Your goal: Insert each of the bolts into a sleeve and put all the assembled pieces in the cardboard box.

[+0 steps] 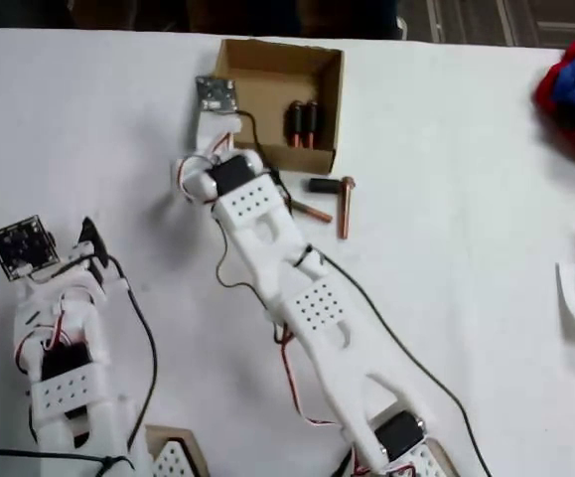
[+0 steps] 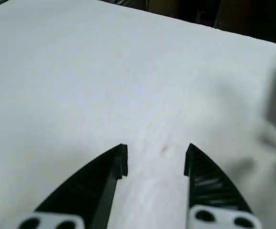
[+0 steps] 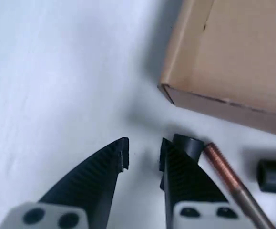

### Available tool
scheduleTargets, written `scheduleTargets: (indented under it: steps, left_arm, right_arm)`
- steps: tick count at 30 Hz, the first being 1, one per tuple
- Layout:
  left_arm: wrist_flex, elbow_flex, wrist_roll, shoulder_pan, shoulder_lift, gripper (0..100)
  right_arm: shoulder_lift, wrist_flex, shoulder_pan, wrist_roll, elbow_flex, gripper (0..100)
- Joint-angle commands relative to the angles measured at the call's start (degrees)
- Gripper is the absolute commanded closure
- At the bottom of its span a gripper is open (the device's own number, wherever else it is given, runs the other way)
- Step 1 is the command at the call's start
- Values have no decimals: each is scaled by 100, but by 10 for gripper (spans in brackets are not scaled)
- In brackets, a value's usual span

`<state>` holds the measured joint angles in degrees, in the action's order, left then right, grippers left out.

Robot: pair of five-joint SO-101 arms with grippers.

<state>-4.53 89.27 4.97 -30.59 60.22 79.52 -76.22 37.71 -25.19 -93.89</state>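
Beside the cardboard box, at its near-left corner, my right claw hangs open, empty; a bolt and sleeve lie just right. My left claw gapes over the table.

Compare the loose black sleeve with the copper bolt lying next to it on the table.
The sleeve is black, the bolt copper. The sleeve is short and stubby, the bolt long and thin with a wider head. The sleeve lies along the cardboard box's near wall, the bolt roughly square to it, head toward the sleeve. Both lie flat on the table outside the box, not joined.
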Motion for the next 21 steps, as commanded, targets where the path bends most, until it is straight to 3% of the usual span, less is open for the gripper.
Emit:
scheduleTargets:
  steps: [1,8,21]
  left_arm:
    - [123,-207,26,-26,105,789]
    - [123,-207,26,-26,105,789]
    - [123,-207,26,-26,123,789]
  right_arm:
    - [-681,-497,13,-44,-141,894]
    - [-690,-963,-22,-53,-70,894]
    - [215,-198,-365,-18,-88,894]
